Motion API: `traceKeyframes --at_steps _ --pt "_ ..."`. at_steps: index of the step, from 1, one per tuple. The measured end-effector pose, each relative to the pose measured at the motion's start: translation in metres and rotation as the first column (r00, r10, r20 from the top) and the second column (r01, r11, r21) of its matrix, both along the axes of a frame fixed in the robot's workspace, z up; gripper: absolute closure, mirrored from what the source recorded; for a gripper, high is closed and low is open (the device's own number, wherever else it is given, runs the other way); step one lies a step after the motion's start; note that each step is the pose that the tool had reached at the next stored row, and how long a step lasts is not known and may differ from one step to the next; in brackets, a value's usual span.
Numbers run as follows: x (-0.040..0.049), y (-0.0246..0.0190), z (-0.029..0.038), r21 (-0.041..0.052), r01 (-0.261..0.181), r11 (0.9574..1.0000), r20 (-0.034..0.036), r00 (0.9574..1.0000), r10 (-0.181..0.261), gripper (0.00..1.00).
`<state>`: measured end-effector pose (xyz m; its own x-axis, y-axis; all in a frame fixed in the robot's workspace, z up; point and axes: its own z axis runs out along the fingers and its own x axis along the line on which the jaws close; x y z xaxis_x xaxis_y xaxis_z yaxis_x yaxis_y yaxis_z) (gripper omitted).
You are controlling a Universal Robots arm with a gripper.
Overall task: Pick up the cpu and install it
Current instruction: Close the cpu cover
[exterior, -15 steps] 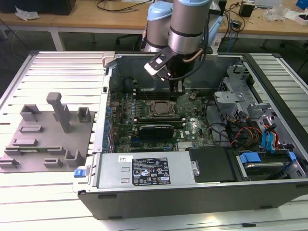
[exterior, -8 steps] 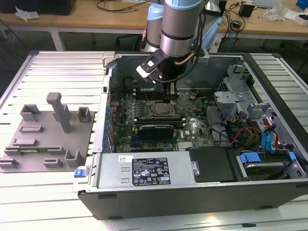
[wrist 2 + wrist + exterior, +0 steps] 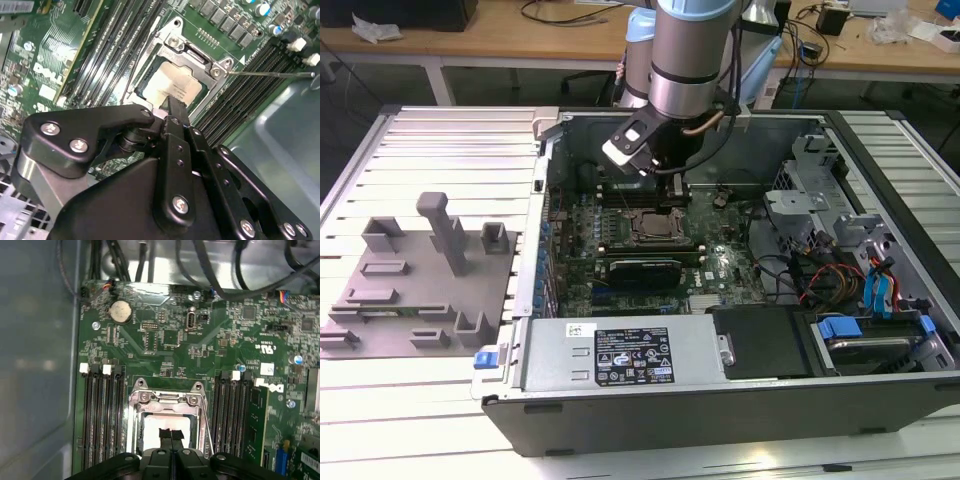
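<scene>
The cpu (image 3: 152, 426) is a silvery-white square lying flat inside the metal-framed socket (image 3: 167, 399) on the green motherboard. It shows in both wrist views, with the cpu (image 3: 172, 82) set within the socket frame (image 3: 195, 52). My gripper (image 3: 170, 435) hangs directly over it, its two black fingertips (image 3: 164, 434) pressed together with nothing between them. I cannot tell whether the tips touch the chip's top. In the exterior view the gripper (image 3: 670, 188) hangs inside the open computer case, just above the socket (image 3: 650, 228).
Rows of memory slots (image 3: 102, 415) flank the socket on both sides. The socket's thin lever wire (image 3: 270, 74) sticks out sideways. A power supply (image 3: 620, 355), cables (image 3: 820, 275) and blue-tabbed drive bays (image 3: 880, 295) fill the case. A grey fixture plate (image 3: 420, 280) lies at the exterior view's left.
</scene>
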<state>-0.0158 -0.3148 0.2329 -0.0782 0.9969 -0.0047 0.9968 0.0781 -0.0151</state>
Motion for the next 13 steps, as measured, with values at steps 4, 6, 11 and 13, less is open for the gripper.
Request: traceKeyframes --at_steps 4,6,11,13 --pt "0.0000 0.0000 0.0000 0.0000 -0.060 0.9982 0.0000 0.9982 0.060 0.89" --pt "0.0000 0.0000 0.0000 0.0000 -0.084 0.9965 0.0000 0.9965 0.084 0.89" --pt "0.0000 0.0000 0.0000 0.0000 -0.119 0.9929 0.0000 0.9929 0.119 0.89" --pt "0.0000 0.0000 0.0000 0.0000 -0.131 0.9914 0.0000 0.9914 0.131 0.89"
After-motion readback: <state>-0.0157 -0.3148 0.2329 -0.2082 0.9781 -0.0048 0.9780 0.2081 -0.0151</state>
